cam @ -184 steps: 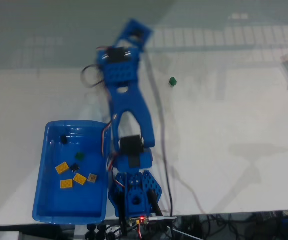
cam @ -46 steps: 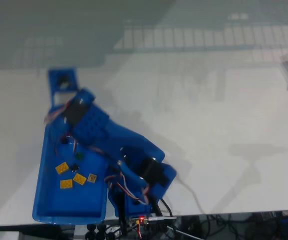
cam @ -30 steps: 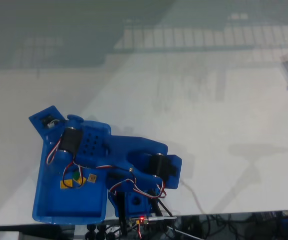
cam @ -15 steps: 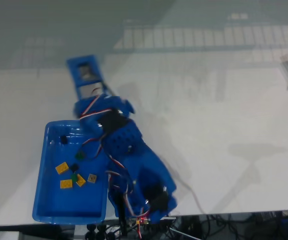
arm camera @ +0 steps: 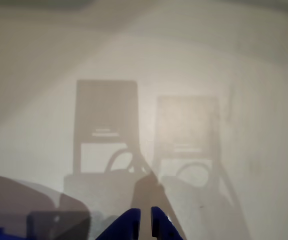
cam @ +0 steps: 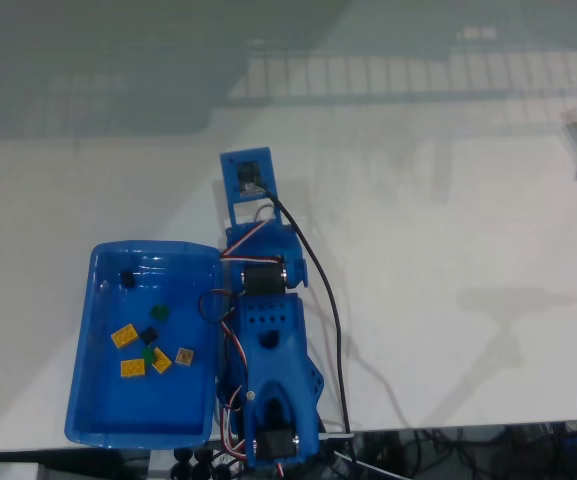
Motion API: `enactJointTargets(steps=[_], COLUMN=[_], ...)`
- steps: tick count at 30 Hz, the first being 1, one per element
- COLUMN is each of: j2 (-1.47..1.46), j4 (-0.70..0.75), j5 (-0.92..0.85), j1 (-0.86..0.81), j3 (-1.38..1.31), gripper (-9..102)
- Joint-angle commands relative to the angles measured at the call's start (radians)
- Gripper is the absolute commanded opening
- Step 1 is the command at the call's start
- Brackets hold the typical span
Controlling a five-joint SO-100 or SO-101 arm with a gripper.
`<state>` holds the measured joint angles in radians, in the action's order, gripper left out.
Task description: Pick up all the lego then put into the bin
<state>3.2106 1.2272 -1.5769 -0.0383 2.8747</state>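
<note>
Since half a second ago the blue 3D-printed arm has swung from leaning over the tray's far right corner to pointing straight up the fixed view, clear of the tray. In the wrist view the blue two-finger gripper [arm camera: 145, 218] shows its tips [arm camera: 132, 220] almost together, a thin slit between them, holding nothing and hanging over bare white tabletop [arm camera: 193, 60] with its double shadow ahead. The shallow glossy blue plastic bin [cam: 80, 400] sits to the left of and below the gripper in the fixed view, beside the arm's base, its long axis running up and down the picture. Inside lie the tiny lego bricks [cam: 123, 336]: yellow-orange, tan, dark green and black, clustered mid-tray, one black piece nearer the far rim.
</note>
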Motion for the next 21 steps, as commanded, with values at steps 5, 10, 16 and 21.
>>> enactJointTargets(steps=[5, 10, 16, 21], j2=[0.114, 0.114, 0.114, 0.114], j4=[-0.014, -0.021, -0.011, 0.035], j5=[-0.057, -0.063, -0.064, -0.083], j1=[-0.061, -0.074, -0.072, -0.083], j3=[0.141, 0.183, 0.212, 0.224], gripper=[0, 0, 0, 0])
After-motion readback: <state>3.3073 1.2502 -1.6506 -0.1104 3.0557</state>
